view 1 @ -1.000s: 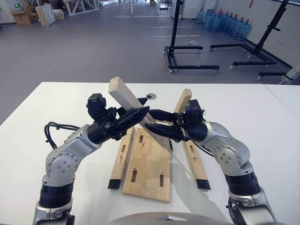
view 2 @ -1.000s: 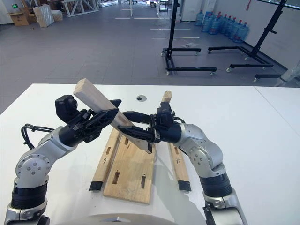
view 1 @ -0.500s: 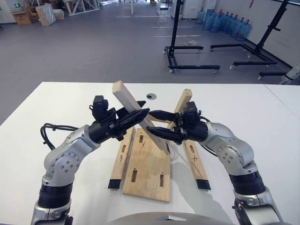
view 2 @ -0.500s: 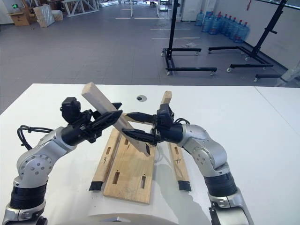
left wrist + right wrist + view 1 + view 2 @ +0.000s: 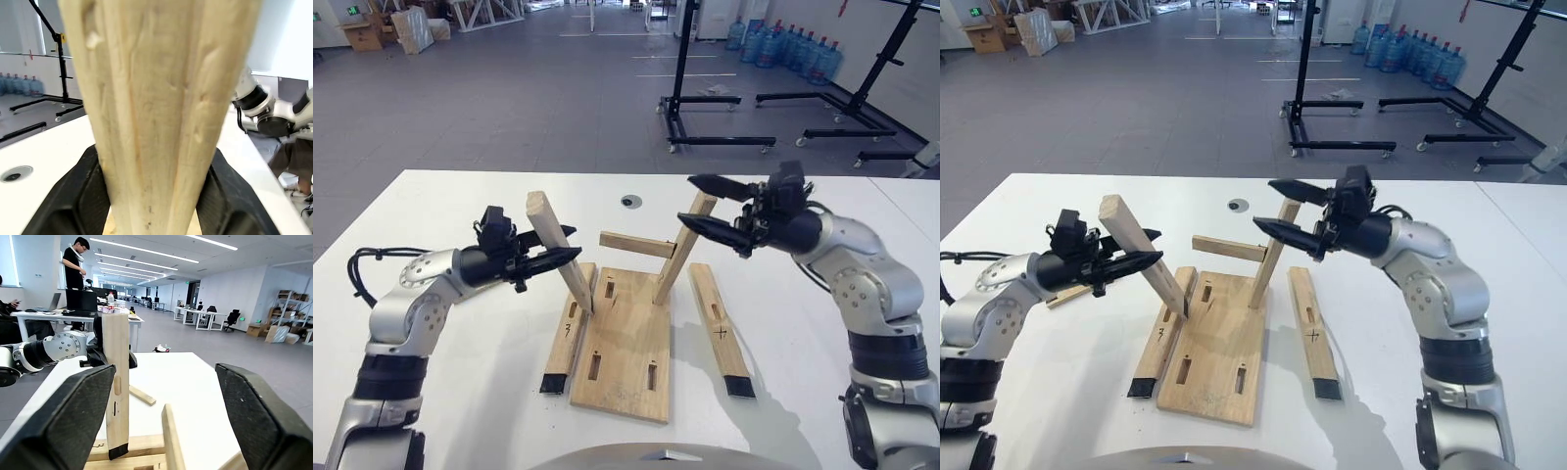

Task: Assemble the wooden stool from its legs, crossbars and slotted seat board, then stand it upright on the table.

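The slotted seat board (image 5: 625, 357) lies flat on the white table. One leg (image 5: 558, 257) stands tilted with its lower end at the board's left edge, and my left gripper (image 5: 572, 242) is shut on it near the top; the left wrist view shows this leg (image 5: 156, 112) between black pads (image 5: 73, 200). A second leg (image 5: 681, 250) stands in the board, leaning right, with a crossbar (image 5: 636, 245) sticking out to the left. My right gripper (image 5: 687, 199) hangs open beside that leg's top, touching nothing. Two more legs (image 5: 570, 333) (image 5: 718, 328) lie flat along the board's sides.
A loose short stick (image 5: 1062, 294) lies on the table beside my left arm. A round hole (image 5: 631, 201) sits in the table behind the board. Bare table surface lies to the right. Black wheeled stands (image 5: 715, 108) are on the floor beyond the far edge.
My right gripper has let go and pulled back up and to the right. The second leg with its crossbar now stands by itself. My left gripper moved left, bringing its leg more upright.
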